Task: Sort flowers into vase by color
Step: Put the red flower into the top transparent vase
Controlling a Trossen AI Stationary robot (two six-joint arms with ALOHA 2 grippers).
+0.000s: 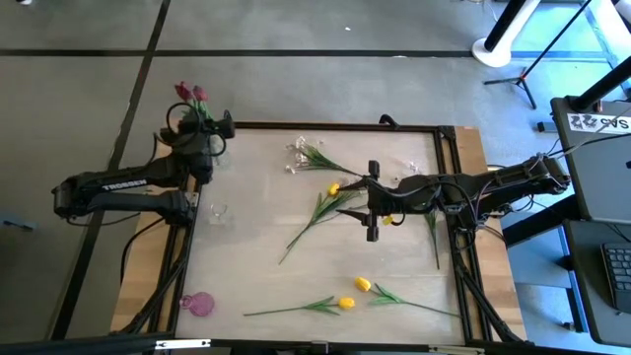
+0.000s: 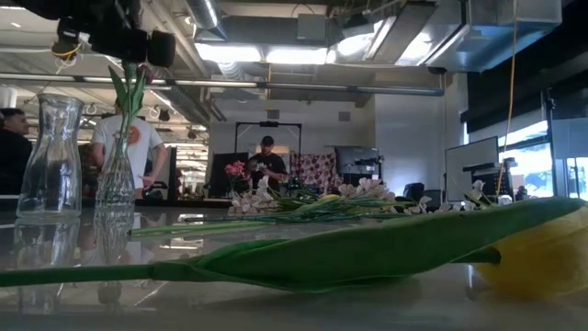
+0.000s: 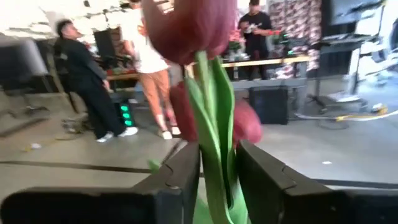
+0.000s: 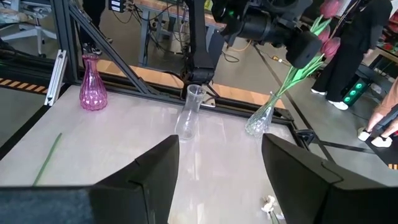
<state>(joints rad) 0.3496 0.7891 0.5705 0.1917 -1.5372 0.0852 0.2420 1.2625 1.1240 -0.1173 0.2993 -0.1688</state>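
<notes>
Three dark red tulips (image 3: 186, 25) stand with their stalks in a narrow clear vase (image 4: 261, 121) at the table's far left corner. My left gripper (image 3: 217, 180) is level above that vase, open, its fingers on either side of the green stalks (image 3: 214, 155). My right gripper (image 1: 373, 202) hangs open over the table's middle with nothing between its fingers. Below and around it lie yellow tulips (image 1: 335, 187) and a spray of white blossoms (image 1: 301, 153). Two more yellow tulips (image 1: 355, 293) lie near the front edge. My left gripper has the red tulips' stalks (image 3: 214, 155) standing upright in the gap between its two fingers, a little below the blooms. I cannot tell whether either finger (image 3: 180, 180) touches them. The stalks' lower ends are in the vase.
A taller clear carafe (image 4: 189, 115) stands at the left edge, and a pink vase (image 4: 92, 87) at the near left corner. A dark frame (image 1: 335, 126) runs around the table. People stand in the room beyond the far edge.
</notes>
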